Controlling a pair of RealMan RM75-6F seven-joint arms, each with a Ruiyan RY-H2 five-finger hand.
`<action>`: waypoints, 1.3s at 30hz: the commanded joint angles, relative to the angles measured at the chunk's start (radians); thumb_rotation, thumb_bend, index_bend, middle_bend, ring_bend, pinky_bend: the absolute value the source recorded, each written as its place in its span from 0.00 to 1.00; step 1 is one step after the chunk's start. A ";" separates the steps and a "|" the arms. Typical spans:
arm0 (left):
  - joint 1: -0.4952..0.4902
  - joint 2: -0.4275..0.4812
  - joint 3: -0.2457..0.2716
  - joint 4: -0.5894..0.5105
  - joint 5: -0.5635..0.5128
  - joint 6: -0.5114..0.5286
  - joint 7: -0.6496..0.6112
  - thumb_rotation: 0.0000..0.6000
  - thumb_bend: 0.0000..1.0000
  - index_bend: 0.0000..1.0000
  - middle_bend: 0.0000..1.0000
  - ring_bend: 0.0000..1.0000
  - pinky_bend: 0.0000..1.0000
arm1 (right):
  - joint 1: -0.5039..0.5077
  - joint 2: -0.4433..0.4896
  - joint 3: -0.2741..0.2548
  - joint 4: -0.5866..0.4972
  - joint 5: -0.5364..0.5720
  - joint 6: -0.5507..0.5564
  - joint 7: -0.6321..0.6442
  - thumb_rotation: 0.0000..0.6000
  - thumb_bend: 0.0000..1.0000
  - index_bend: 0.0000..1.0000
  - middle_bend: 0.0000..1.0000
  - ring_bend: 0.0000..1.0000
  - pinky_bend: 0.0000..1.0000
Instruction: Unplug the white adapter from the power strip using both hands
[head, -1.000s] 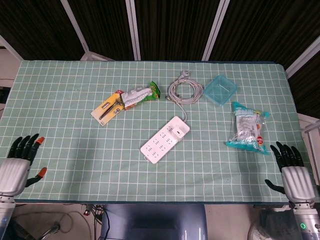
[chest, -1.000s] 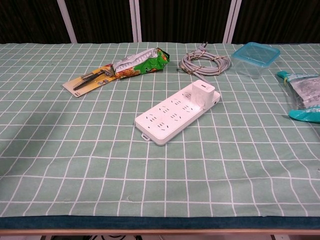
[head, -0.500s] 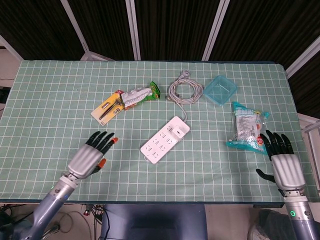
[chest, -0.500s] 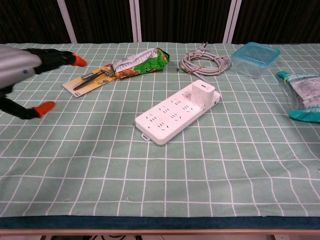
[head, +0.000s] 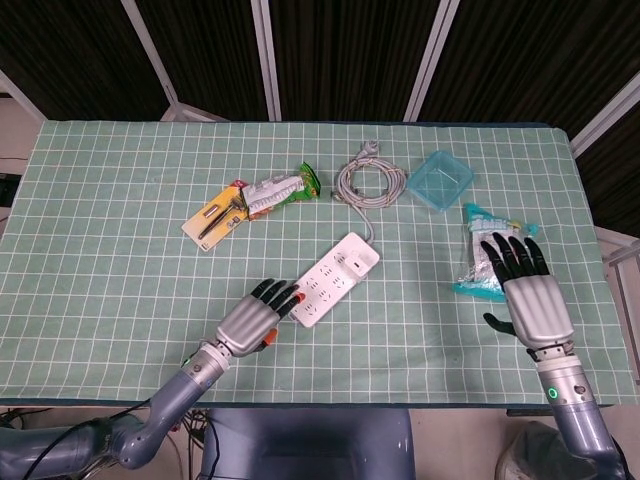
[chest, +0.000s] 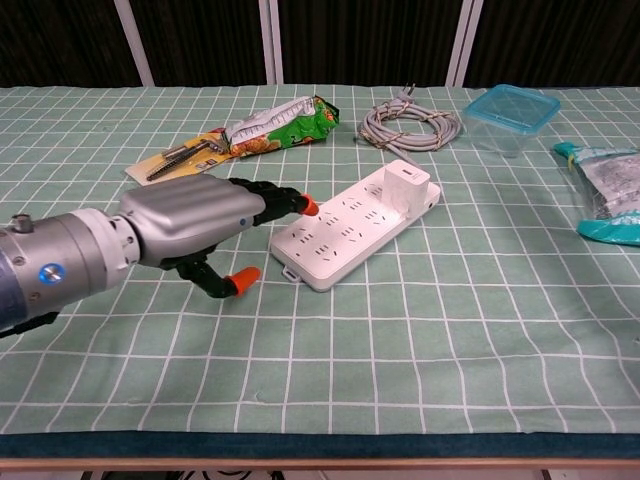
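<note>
A white power strip (head: 330, 279) (chest: 350, 222) lies diagonally at the table's middle. A white adapter (head: 355, 262) (chest: 402, 189) is plugged in at its far right end. My left hand (head: 254, 320) (chest: 200, 222) is open, palm down, its fingertips reaching the strip's near left end. My right hand (head: 526, 294) is open at the right side of the table, fingers spread over the near edge of a plastic bag, well clear of the strip. The chest view does not show the right hand.
A coiled grey cable (head: 368, 181) (chest: 410, 125) and a blue lidded box (head: 440, 180) (chest: 510, 118) lie behind the strip. A green snack bag (head: 280, 190) (chest: 280, 125) and a carded tool pack (head: 214, 220) (chest: 175, 157) sit at the back left. A plastic bag (head: 492, 252) (chest: 610, 195) lies right.
My left hand has swept right across the table to the strip's near end. My right hand has moved forward and left, over the edge of the plastic bag.
</note>
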 joint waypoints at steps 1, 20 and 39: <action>-0.032 -0.028 0.004 0.031 -0.032 -0.022 0.023 1.00 0.47 0.06 0.03 0.00 0.10 | 0.047 0.007 0.027 -0.031 0.038 -0.042 -0.056 1.00 0.15 0.00 0.00 0.00 0.00; -0.123 -0.121 0.015 0.116 -0.101 -0.039 -0.005 1.00 0.47 0.08 0.05 0.01 0.11 | 0.318 -0.114 0.101 0.044 0.189 -0.239 -0.291 1.00 0.15 0.00 0.00 0.00 0.07; -0.148 -0.123 0.058 0.137 -0.107 -0.018 -0.047 1.00 0.47 0.09 0.05 0.03 0.12 | 0.476 -0.269 0.040 0.244 0.313 -0.353 -0.359 1.00 0.17 0.21 0.16 0.14 0.18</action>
